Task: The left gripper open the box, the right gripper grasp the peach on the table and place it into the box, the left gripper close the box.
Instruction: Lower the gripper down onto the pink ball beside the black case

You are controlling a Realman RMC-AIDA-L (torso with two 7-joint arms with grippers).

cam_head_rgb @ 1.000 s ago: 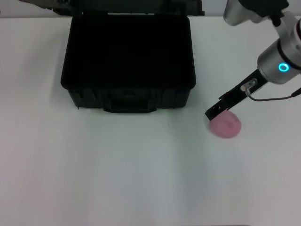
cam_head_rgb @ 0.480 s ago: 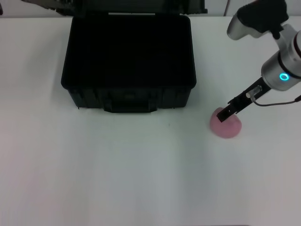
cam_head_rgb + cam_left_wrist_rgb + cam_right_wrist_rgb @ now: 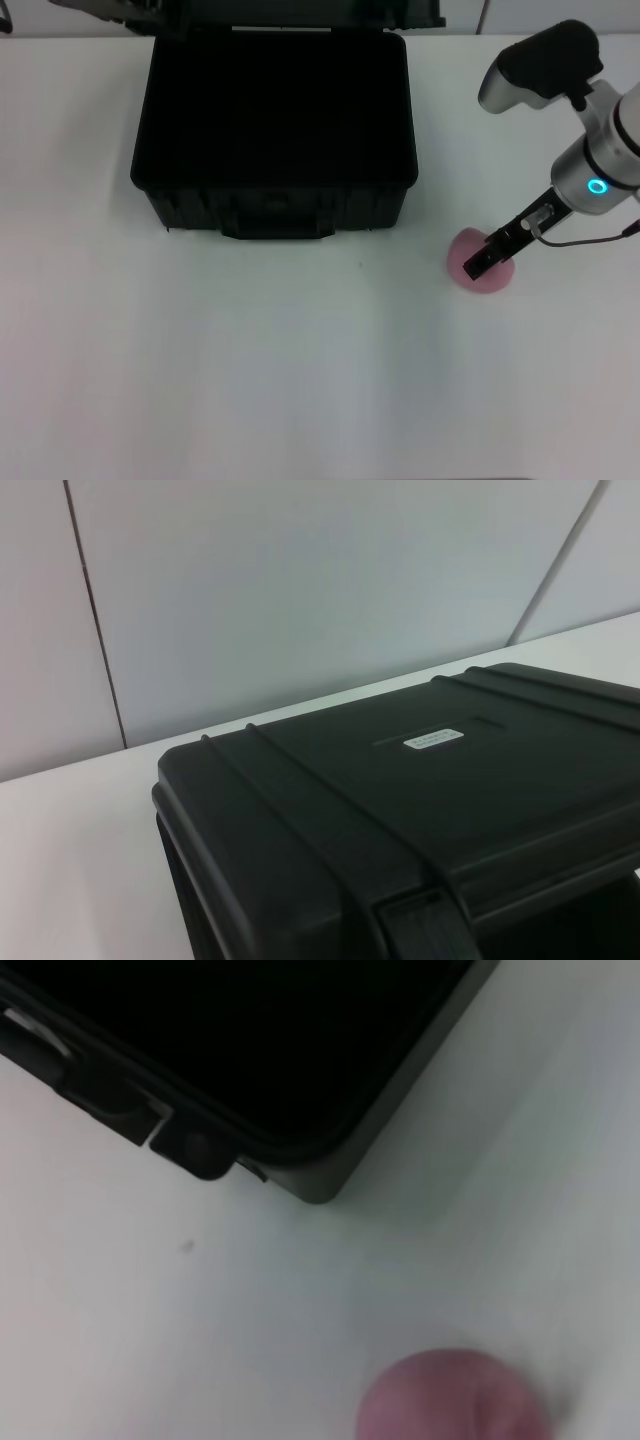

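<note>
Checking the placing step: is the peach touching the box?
Apart. The head view shows bare table between the peach and the box; the right wrist view shows the same gap.

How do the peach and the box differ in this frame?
The peach is small, round and pink; the box is large, angular and black. The peach has the right claw over it, while nothing reaches into the box. The box stands open with its lid raised; the peach is whole. Both rest on the white table.
</note>
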